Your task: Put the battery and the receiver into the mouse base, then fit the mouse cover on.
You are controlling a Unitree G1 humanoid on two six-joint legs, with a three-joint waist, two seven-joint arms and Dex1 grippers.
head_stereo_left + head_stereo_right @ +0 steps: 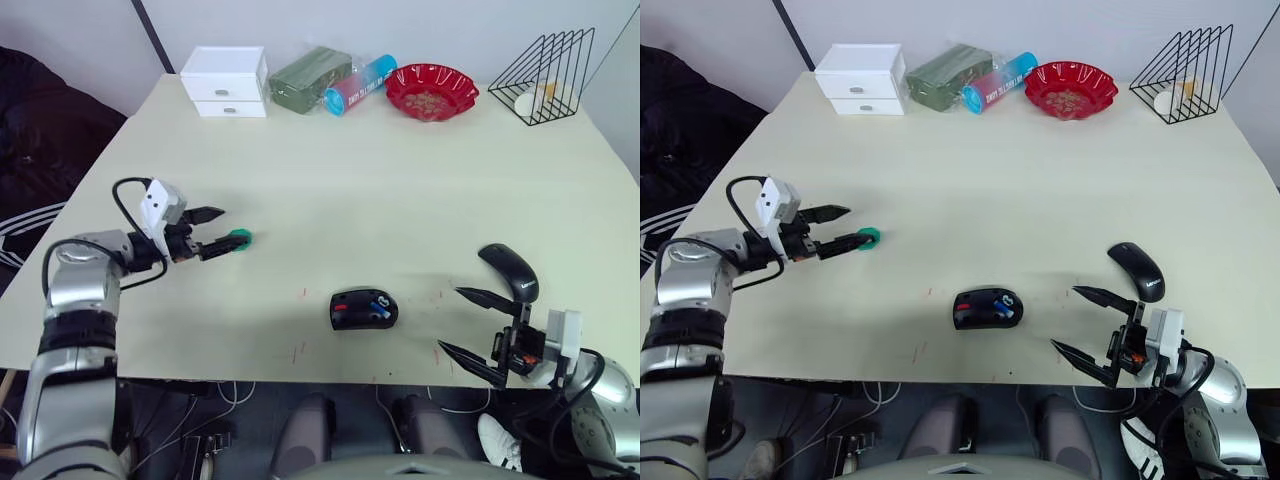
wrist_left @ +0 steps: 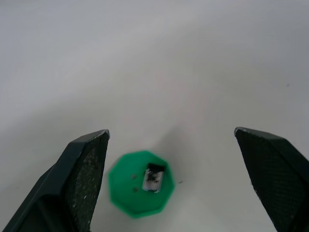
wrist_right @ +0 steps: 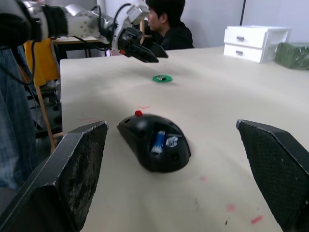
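Note:
The black mouse base [image 1: 363, 308] lies near the table's front edge, inner side up, with the blue battery [image 3: 158, 141] lying in its compartment and a red spot at one end. To its right rests the glossy black mouse cover [image 1: 510, 272]. The small receiver [image 2: 153, 177] sits on a green disc [image 1: 239, 238] at the left. My left gripper [image 1: 226, 228] is open, one fingertip over the disc, the other behind it to the left. My right gripper [image 1: 449, 318] is open and empty, level with the base and to its right, below the cover.
Along the far edge stand a white drawer box [image 1: 225, 80], a green pack [image 1: 310, 78], a blue and red can [image 1: 358, 84], a red bowl [image 1: 431, 90] and a black wire rack [image 1: 545, 75]. A person [image 3: 166, 21] sits beyond the table's left side.

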